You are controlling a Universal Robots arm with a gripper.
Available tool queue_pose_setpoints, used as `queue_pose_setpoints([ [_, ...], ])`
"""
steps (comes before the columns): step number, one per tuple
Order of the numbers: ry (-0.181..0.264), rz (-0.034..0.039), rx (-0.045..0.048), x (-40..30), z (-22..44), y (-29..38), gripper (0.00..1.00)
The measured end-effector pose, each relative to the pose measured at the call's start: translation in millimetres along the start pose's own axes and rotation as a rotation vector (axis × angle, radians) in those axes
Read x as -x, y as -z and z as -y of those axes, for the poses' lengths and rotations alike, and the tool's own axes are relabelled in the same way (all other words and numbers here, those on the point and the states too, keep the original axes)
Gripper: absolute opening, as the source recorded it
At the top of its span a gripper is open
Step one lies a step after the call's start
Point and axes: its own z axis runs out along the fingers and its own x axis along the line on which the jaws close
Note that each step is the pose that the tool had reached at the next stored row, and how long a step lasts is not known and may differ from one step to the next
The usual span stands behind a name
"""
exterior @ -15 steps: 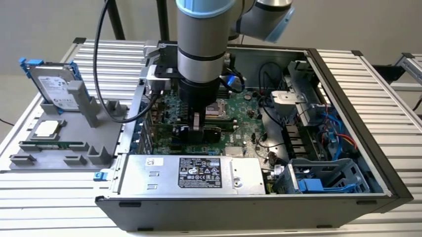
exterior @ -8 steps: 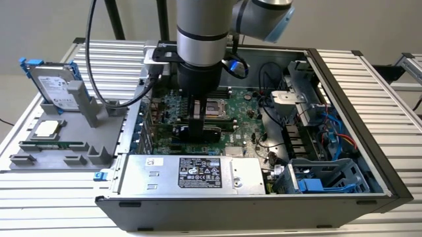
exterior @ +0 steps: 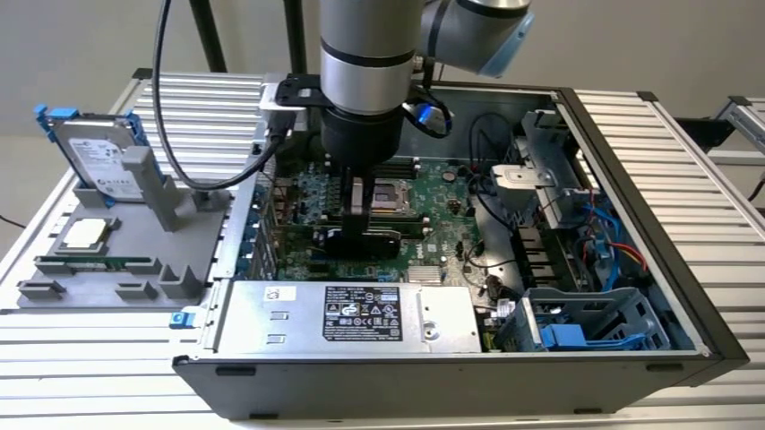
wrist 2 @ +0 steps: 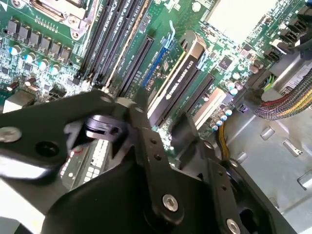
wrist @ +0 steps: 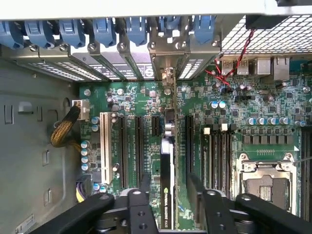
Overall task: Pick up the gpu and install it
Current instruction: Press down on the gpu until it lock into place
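The gpu [wrist: 166, 165] stands on edge in a motherboard slot inside the open computer case [exterior: 622, 143]. It shows edge-on, with its black cooler facing the side and its silver bracket [wrist: 168, 78] up against the case's rear slots. In the second wrist view the gpu [wrist 2: 178, 73] runs between neighbouring black slots. My gripper [wrist: 168, 179] straddles the card's near end, one black finger on each side, and a thin gap shows on both sides, so it is open. In the exterior view the gripper [exterior: 362, 224] hangs straight down over the black card [exterior: 358, 244].
A power supply [exterior: 347, 313] lies along the case's near side, and a drive cage [exterior: 586, 322] and cables sit at the exterior view's right. Outside the case, a grey holder [exterior: 72, 287] carries a hard drive [exterior: 102, 161], a processor [exterior: 81, 235] and a memory stick [exterior: 96, 264].
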Motion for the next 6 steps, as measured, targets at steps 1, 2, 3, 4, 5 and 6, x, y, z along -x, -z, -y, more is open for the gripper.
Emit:
queue_pose_setpoints([
  [1, 0.000, 0.0000, 0.0000, 0.0, 0.0, 0.0, 0.00],
  [2, 0.000, 0.0000, 0.0000, 0.0, 0.0, 0.0, 0.00],
  [3, 0.000, 0.0000, 0.0000, 0.0, -0.2, 0.0, 0.00],
  [4, 0.000, 0.0000, 0.0000, 0.0, -0.5, 0.0, 0.00],
  [5, 0.000, 0.0000, 0.0000, 0.0, -0.5, 0.0, 0.00],
  [6, 0.000, 0.0000, 0.0000, 0.0, -0.5, 0.0, 0.00],
])
